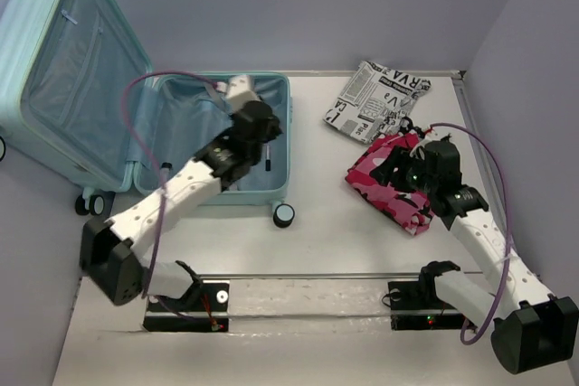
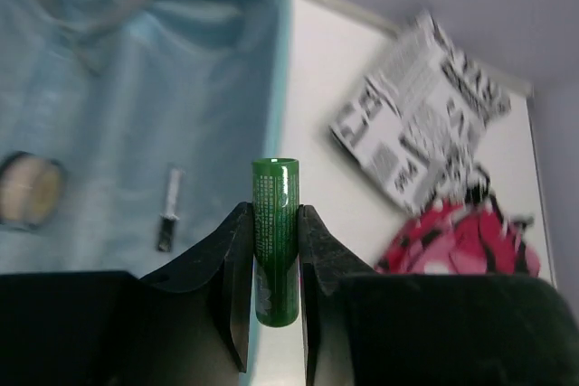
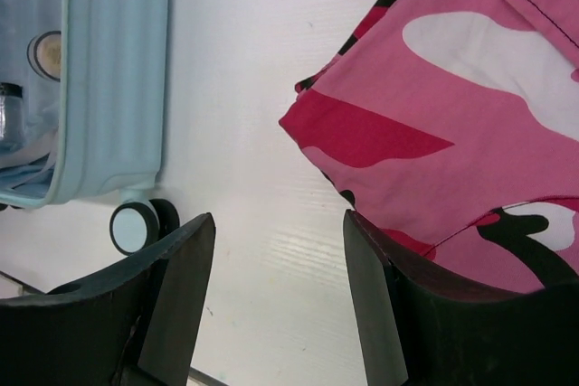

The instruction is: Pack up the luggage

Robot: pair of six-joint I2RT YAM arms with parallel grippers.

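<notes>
The luggage [image 1: 72, 70], a pale aqua hard-shell suitcase, lies open at the back left, lid propped up. My left gripper [image 2: 275, 223] hangs over its right rim [image 2: 274, 97], shut on a green tube [image 2: 276, 241] that stands upright between the fingers. In the lined tray [image 2: 118, 115] lie a small dark pen-like item [image 2: 168, 210] and a round compact [image 2: 27, 189]. My right gripper [image 3: 279, 232] is open over a pink camouflage cloth [image 3: 452, 106], with nothing between its fingers.
A black-and-white newsprint pouch [image 1: 375, 101] lies at the back right, next to the pink cloth [image 1: 389, 178]. A caster wheel [image 3: 134, 223] of the suitcase sticks out to the left of my right gripper. A metal rail [image 1: 308, 276] runs along the near edge.
</notes>
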